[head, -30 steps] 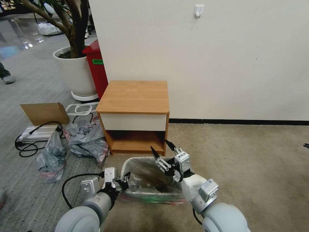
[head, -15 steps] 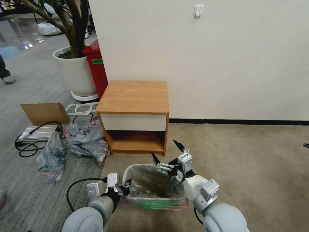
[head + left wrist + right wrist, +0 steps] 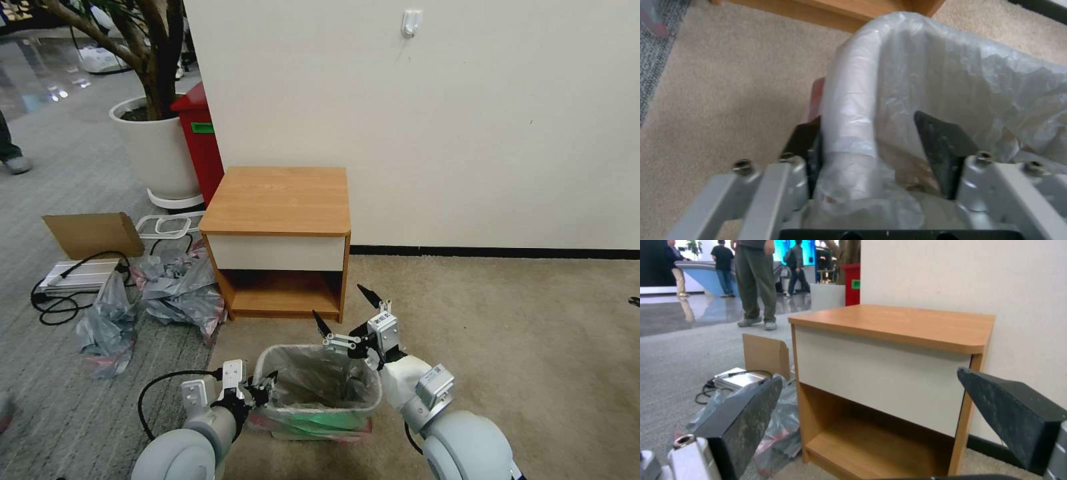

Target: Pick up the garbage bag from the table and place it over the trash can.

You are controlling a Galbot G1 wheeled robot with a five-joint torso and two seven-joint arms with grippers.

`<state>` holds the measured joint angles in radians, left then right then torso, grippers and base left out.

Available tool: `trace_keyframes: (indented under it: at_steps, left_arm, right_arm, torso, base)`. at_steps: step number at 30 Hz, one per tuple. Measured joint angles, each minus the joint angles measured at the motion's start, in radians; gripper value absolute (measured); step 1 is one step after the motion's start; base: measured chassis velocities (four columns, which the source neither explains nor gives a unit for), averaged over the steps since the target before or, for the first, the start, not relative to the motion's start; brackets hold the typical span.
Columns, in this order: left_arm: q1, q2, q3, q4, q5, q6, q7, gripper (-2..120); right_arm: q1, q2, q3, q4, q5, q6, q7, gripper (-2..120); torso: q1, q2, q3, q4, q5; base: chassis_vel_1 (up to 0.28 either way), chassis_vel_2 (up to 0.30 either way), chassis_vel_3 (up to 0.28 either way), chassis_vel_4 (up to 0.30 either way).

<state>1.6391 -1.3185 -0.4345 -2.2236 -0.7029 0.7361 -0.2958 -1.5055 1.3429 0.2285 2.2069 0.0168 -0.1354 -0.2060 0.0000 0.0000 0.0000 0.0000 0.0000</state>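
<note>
The cream trash can (image 3: pixel 375 395) stands on the carpet just in front of the wooden table (image 3: pixel 277 200). The translucent grey garbage bag (image 3: pixel 313 373) lines it, folded over the rim with its pink-red band low on the outside. My left gripper (image 3: pixel 265 385) is at the can's left rim. In the left wrist view it (image 3: pixel 867 120) stands open, straddling the bag-covered rim (image 3: pixel 849 110), one finger touching. My right gripper (image 3: pixel 341 305) hovers open above the can's far right corner, holding nothing. In the right wrist view it (image 3: pixel 876 420) faces the table (image 3: pixel 893 323).
Duller grey bags (image 3: pixel 177 287) are heaped on the floor to the left, beside a cardboard piece (image 3: pixel 93 233) and a power strip with black cable (image 3: pixel 73 277). A red bin (image 3: pixel 200 140) and white plant pot (image 3: pixel 157 150) stand behind. Open carpet (image 3: pixel 500 333) lies right.
The right gripper let go of the bag and opened wider. The left gripper moved down and opened, and the can with the bag settled upright, nearer to me.
</note>
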Motion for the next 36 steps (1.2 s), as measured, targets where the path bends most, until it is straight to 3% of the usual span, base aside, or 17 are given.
trace_keyframes:
  at_steps: [4, 10, 17, 19, 20, 21, 24, 25, 26, 28, 31, 36]
  left_arm:
    - [0.005, 0.005, -0.003, -0.009, 0.005, 0.000, 0.005, 75]
    - [0.012, 0.018, -0.016, -0.043, 0.035, -0.001, 0.021, 93]
    - [0.021, 0.037, -0.027, -0.055, 0.178, -0.011, 0.083, 99]
    - [0.035, 0.040, -0.036, -0.056, 0.299, -0.109, 0.137, 100]
    - [0.044, 0.039, -0.044, -0.044, 0.380, -0.211, 0.168, 100]
    - [0.044, 0.039, -0.044, -0.044, 0.380, -0.211, 0.168, 100]
    - [0.061, 0.041, -0.085, 0.024, 0.491, -0.549, 0.251, 100]
    - [0.063, 0.043, -0.097, 0.042, 0.509, -0.607, 0.269, 100]
    - [0.063, 0.043, -0.097, 0.042, 0.509, -0.607, 0.269, 100]
    - [0.071, 0.046, -0.116, 0.090, 0.528, -0.728, 0.292, 100]
    - [0.083, 0.028, -0.115, 0.122, 0.536, -0.784, 0.285, 99]
    - [0.075, 0.017, -0.111, 0.129, 0.541, -0.792, 0.260, 98]
  right_arm:
    - [0.004, 0.006, -0.004, -0.007, 0.000, -0.001, 0.000, 100]
    - [0.006, 0.013, -0.003, -0.010, 0.004, -0.001, 0.005, 100]
    - [-0.017, 0.051, -0.020, -0.012, 0.024, -0.018, 0.132, 100]
    - [-0.052, 0.091, -0.023, -0.015, 0.023, -0.036, 0.233, 100]
    - [-0.076, 0.108, -0.019, -0.025, 0.017, -0.038, 0.270, 100]
    - [-0.076, 0.108, -0.019, -0.025, 0.017, -0.038, 0.270, 100]
    - [-0.129, 0.131, 0.012, -0.081, -0.001, 0.034, 0.296, 100]
    - [-0.136, 0.134, 0.023, -0.098, -0.007, 0.063, 0.295, 100]
    - [-0.136, 0.134, 0.023, -0.098, -0.007, 0.063, 0.295, 100]
    - [-0.145, 0.144, 0.056, -0.135, -0.036, 0.123, 0.294, 100]
    - [-0.144, 0.164, 0.085, -0.146, -0.046, 0.152, 0.303, 100]
    - [-0.142, 0.182, 0.101, -0.150, -0.056, 0.163, 0.307, 100]
  torso:
    - [0.000, 0.000, 0.000, 0.0000, 0.0000]
    - [0.000, 0.000, 0.000, 0.0000, 0.0000]
    - [0.000, 0.000, 0.000, 0.0000, -0.0001]
    - [0.000, 0.000, 0.000, 0.0000, -0.0001]
    - [0.000, 0.000, 0.000, 0.0000, -0.0001]
    - [0.000, 0.000, 0.000, 0.0000, -0.0001]
    - [0.000, 0.000, 0.000, -0.0001, -0.0002]
    - [0.000, 0.000, 0.000, -0.0002, 0.0000]
    - [0.000, 0.000, 0.000, -0.0002, 0.0000]
    - [0.000, 0.000, 0.000, -0.0001, -0.0002]
    - [0.000, 0.000, 0.000, 0.0000, -0.0001]
    - [0.000, 0.000, 0.000, 0.0000, 0.0000]
  base:
    - [0.000, 0.000, 0.000, 0.000]
    - [0.000, 0.000, 0.000, 0.000]
    - [0.000, 0.000, 0.000, 0.000]
    - [0.000, 0.000, 0.000, 0.000]
    - [0.000, 0.000, 0.000, 0.000]
    - [0.000, 0.000, 0.000, 0.000]
    - [0.000, 0.000, 0.000, 0.000]
    - [0.000, 0.000, 0.000, 0.000]
    - [0.000, 0.000, 0.000, 0.000]
    - [0.000, 0.000, 0.000, 0.000]
    - [0.000, 0.000, 0.000, 0.000]
    - [0.000, 0.000, 0.000, 0.000]
